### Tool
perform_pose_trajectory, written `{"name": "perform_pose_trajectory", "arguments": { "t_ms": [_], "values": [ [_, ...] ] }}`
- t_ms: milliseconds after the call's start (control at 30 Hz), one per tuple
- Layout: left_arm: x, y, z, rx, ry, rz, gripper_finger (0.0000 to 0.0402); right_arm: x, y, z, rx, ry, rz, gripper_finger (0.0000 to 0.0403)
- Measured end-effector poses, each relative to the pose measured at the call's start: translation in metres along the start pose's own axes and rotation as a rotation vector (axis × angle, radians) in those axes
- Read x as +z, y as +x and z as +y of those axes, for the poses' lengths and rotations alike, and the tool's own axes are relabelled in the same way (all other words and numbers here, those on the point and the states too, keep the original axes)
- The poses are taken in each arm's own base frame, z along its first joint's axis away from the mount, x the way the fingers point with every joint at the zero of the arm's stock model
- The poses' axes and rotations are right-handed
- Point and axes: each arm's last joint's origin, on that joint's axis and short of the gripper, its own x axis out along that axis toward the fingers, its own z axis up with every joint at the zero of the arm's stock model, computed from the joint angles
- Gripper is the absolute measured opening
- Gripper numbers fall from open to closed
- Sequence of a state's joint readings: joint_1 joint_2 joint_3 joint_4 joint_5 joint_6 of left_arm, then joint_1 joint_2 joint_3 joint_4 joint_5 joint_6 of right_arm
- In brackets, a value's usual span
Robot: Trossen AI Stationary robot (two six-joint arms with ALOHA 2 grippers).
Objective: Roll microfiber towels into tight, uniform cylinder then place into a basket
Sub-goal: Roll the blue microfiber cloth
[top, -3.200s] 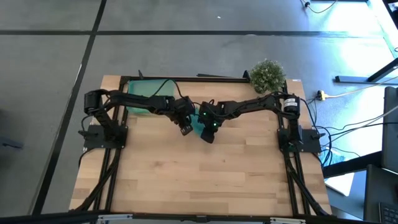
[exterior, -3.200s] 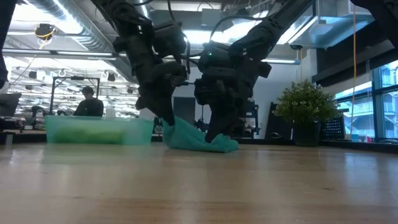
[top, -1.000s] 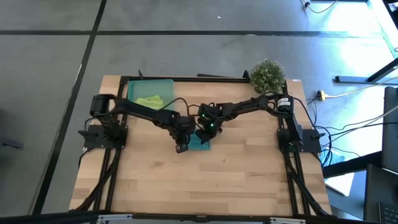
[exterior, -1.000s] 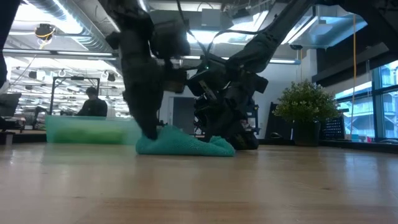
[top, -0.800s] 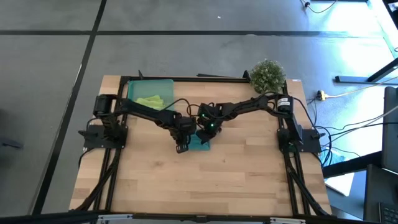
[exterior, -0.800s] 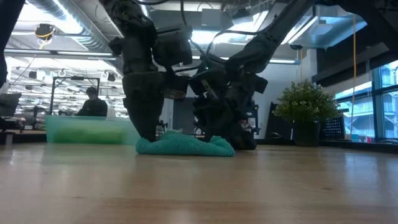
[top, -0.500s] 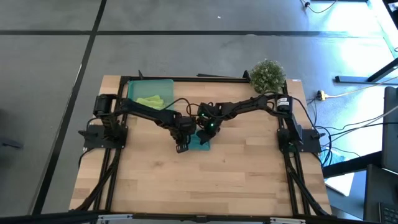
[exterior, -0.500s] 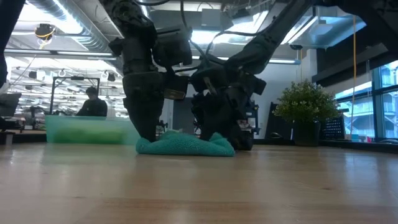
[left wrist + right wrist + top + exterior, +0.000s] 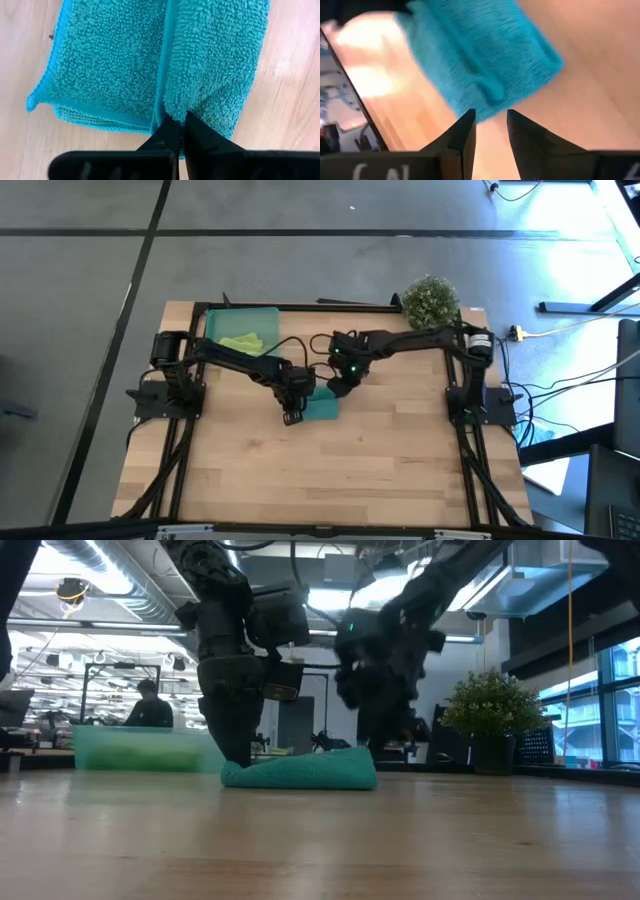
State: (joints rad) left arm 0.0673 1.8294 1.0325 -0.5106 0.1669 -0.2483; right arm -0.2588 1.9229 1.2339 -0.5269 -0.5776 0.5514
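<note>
The teal microfiber towel (image 9: 322,407) lies folded into a thick flat strip at the table's middle, and the low view shows the same towel (image 9: 298,772) resting on the wood. My left gripper (image 9: 293,414) stands at its left end, shut on it. My right gripper (image 9: 338,388) hangs open above the towel's far right part, clear of the cloth; its wrist view shows the gap between its fingers (image 9: 491,125) empty. The lime-green towel (image 9: 240,342) lies crumpled in the basket (image 9: 215,320) at the far left. My left gripper pinches the folded edge (image 9: 176,111) at the teal towel's left end between its two fingers. They come from above, pointing steeply down. More than one layer is caught. The towel lies on the table, slack.
A potted plant (image 9: 430,300) stands at the far right corner. Bare wood stretches over the table's whole near half. The basket's rim (image 9: 150,735) shows behind my left arm in the low view.
My right gripper has opened, let go of the teal towel's right end and risen, drawing back toward the far right. That end of the towel has sunk flat onto the table. The left end has come down and nearer, held in my left gripper.
</note>
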Motion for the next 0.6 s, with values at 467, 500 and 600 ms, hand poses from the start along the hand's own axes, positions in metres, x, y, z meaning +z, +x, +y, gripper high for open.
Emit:
{"name": "perform_pose_trajectory", "arguments": {
  "t_ms": [467, 500, 600],
  "values": [
    [0.0, 0.0, 0.0, -0.003, -0.006, 0.0, 0.0002, -0.025, 0.029, 0.045, -0.106, -0.379, -0.063, 0.011],
    [0.0, 0.0, 0.0, -0.005, -0.007, 0.0, 0.0002, -0.024, 0.034, 0.044, -0.104, -0.383, -0.062, 0.011],
    [0.0, 0.0, 0.0, -0.008, -0.007, 0.002, 0.0003, -0.021, 0.044, 0.041, -0.098, -0.409, -0.068, 0.011]
  ]
}}
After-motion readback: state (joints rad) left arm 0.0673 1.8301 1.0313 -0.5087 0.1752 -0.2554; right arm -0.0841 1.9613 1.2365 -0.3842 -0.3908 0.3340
